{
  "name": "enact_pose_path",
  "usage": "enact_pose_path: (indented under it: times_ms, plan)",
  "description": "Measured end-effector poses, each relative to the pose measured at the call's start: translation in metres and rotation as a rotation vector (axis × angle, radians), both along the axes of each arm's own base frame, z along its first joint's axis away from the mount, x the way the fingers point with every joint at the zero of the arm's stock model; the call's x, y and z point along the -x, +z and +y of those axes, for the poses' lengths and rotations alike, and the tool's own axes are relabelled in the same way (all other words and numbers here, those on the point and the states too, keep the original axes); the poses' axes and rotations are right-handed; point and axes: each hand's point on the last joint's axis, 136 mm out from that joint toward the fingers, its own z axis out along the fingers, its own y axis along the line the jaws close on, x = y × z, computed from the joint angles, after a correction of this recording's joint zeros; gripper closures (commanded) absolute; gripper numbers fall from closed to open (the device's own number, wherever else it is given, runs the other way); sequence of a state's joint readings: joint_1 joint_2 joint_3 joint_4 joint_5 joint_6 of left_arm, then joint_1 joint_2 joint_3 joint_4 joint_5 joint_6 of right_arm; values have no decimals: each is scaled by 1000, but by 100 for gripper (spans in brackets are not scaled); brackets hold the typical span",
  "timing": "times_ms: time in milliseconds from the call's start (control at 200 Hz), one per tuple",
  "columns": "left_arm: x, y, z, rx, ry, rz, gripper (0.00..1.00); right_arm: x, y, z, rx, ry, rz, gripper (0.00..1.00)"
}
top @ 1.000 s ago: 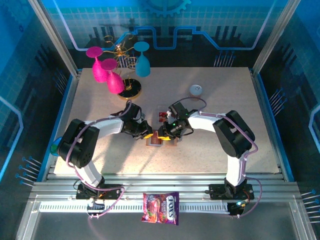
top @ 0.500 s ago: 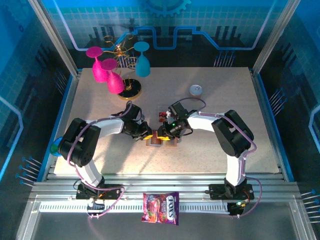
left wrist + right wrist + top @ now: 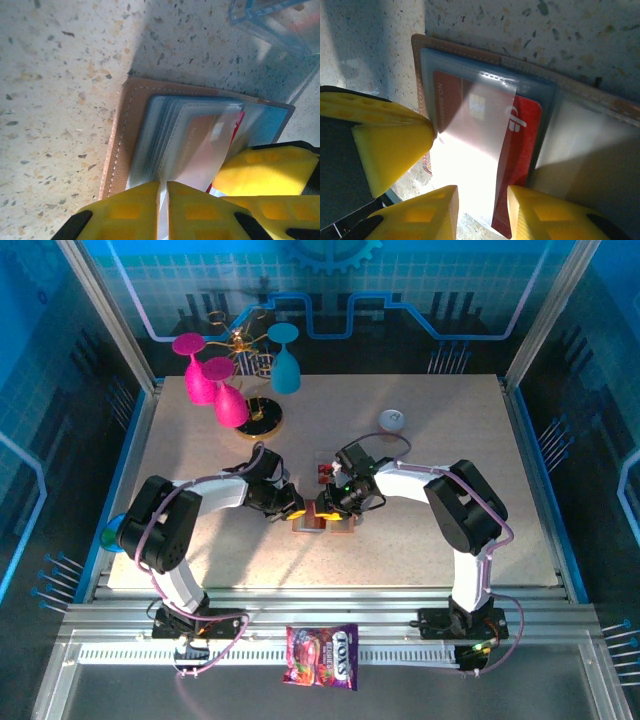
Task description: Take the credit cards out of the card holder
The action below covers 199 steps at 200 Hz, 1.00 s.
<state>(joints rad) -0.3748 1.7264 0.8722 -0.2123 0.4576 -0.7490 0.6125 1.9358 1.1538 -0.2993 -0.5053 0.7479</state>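
Mid bench (image 3: 420, 550), between the arms: left end effector (image 3: 163, 186) has its fingers together, pinching a clear pocket of the card holder (image 3: 121, 140), which lies open and flat. Red credit card (image 3: 522, 125) sits in the clear pockets. Right end effector (image 3: 482, 200) has its fingers apart, straddling pocket and card edge; contact unclear. Second red card (image 3: 325, 474) lies in a clear plastic box just behind the holder.

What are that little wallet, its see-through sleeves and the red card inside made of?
The card holder looks like matte tan leather or an imitation, with a stitched edge. Its pockets look like thin clear plastic film, glossy with glare. The red card seems stiff, smooth printed plastic.
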Motion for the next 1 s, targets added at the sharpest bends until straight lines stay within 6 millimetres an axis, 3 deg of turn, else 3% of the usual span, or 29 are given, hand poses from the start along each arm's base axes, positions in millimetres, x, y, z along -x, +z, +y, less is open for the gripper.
enact_pose_path:
  times_ms: [500,996]
  plan:
    - [0,-2,-1,15,5,-7,87,1,3,-6,8,-4,7,66]
    - [6,0,-1,43,41,-20,87,-14,20,-19,-18,-34,-34,66]
